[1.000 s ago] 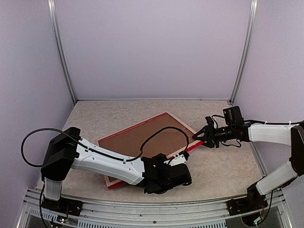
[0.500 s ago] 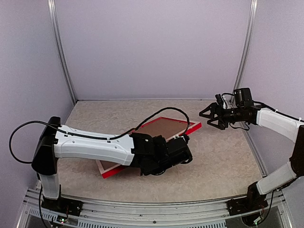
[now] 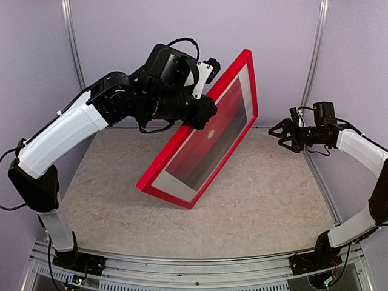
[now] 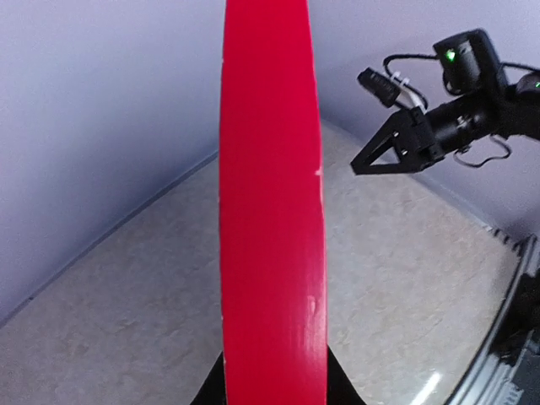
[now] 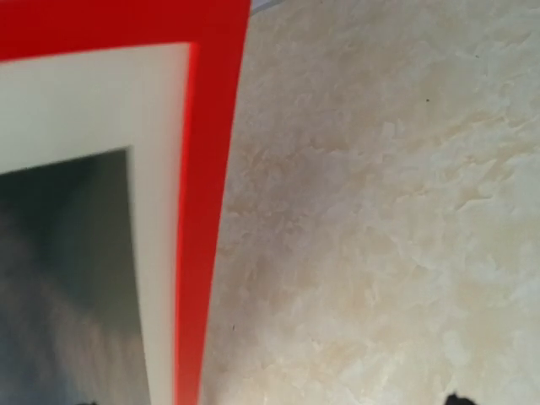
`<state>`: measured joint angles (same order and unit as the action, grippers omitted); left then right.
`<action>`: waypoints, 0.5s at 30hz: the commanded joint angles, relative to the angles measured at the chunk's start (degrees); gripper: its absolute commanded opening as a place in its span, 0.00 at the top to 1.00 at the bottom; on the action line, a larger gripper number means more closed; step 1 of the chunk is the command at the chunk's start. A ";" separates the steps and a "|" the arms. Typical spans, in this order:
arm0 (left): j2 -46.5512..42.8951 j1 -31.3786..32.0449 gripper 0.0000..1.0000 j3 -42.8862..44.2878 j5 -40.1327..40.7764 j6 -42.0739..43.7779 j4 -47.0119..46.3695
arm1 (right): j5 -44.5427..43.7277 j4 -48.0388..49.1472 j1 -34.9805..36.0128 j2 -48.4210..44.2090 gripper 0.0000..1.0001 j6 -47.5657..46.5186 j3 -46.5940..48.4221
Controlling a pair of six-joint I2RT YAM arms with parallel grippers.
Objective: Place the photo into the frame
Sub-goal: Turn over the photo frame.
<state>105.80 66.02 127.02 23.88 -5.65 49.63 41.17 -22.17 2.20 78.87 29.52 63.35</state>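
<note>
Beige tabletop (image 3: 273,200) lies beneath the frame (image 4: 270,211), which your left gripper (image 3: 204,111) clamps by one edge, steeply tilted. The photo (image 3: 207,138) sits inside it. Your right gripper (image 3: 282,136) hangs spread wide, well apart.

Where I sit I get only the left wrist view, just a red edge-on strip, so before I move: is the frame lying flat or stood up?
Observer: Stood up. In the top view the frame leans steeply, with its red front facing the camera. Its low edge is down by the table, but I cannot tell whether it touches.
Operator: Is the photo inside?
Observer: Yes. The photo, half red with a white dot and half dark, shows through the front within a white mat.
Operator: Where is my grip?
Observer: The left gripper is shut on the frame's upper left long edge, near its middle.
</note>
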 commanded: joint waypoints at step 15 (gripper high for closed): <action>-16.22 -28.24 1.00 -35.26 -46.14 -35.44 -35.99 | 1.14 -3.39 -1.42 0.10 0.12 -3.59 -0.07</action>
<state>94.30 38.85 95.11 -11.86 -34.09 30.74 41.76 -25.08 1.63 79.77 26.63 64.01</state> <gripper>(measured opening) 0.200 0.877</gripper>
